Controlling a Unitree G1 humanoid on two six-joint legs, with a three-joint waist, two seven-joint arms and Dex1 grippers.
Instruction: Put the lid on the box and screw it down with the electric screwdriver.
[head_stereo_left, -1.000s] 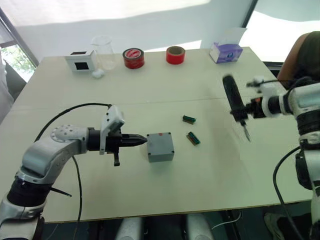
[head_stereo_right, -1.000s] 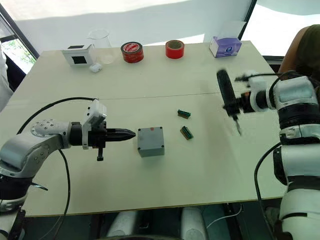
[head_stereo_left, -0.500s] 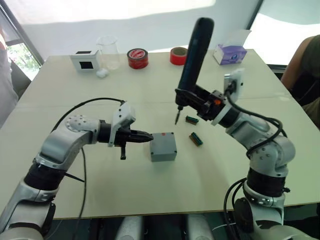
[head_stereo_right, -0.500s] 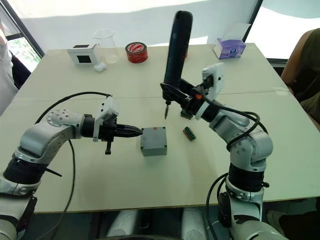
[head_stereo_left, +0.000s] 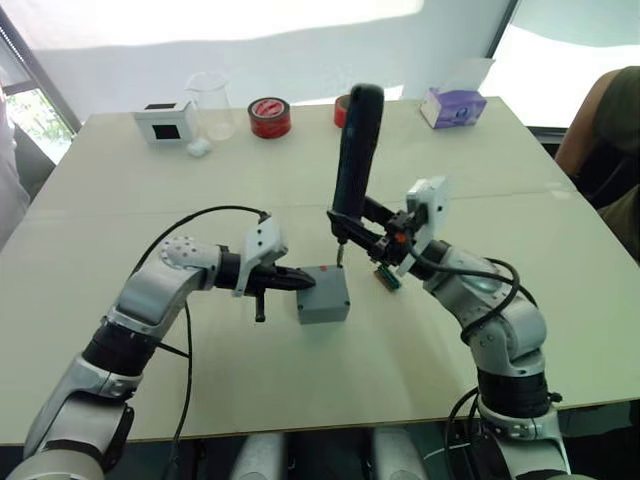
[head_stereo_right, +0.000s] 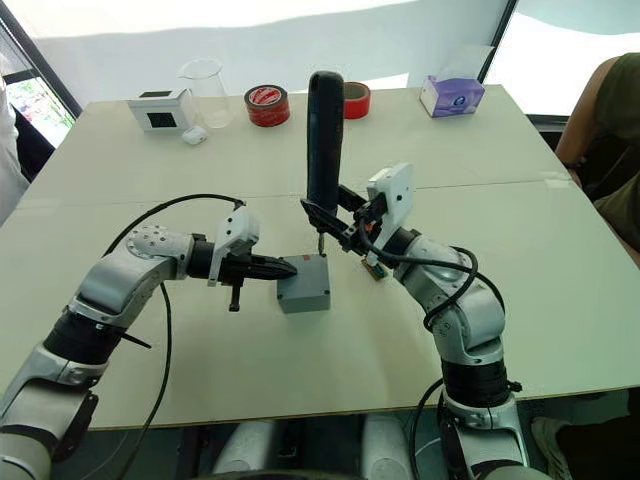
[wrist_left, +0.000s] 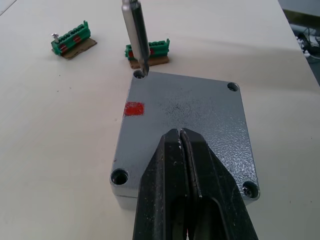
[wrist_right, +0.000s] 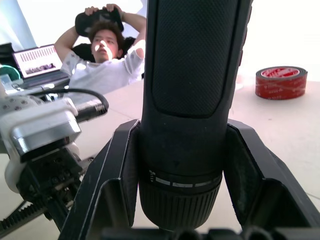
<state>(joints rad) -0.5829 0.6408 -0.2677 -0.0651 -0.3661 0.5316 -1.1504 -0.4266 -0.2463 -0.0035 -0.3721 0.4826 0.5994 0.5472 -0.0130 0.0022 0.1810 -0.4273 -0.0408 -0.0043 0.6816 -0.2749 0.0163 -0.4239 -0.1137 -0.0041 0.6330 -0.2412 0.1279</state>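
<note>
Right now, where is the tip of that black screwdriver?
In the left wrist view, the electric screwdriver has its bit at a corner screw hole of the lid, nearest the green connector blocks, opposite the left gripper.

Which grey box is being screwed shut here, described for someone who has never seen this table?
On the pale table, look near the middle, between the two arms. The box is a small grey square enclosure with its lid on, the electric screwdriver bit in one corner hole. Unlike the white box at the far edge, it carries a red mark.
</note>
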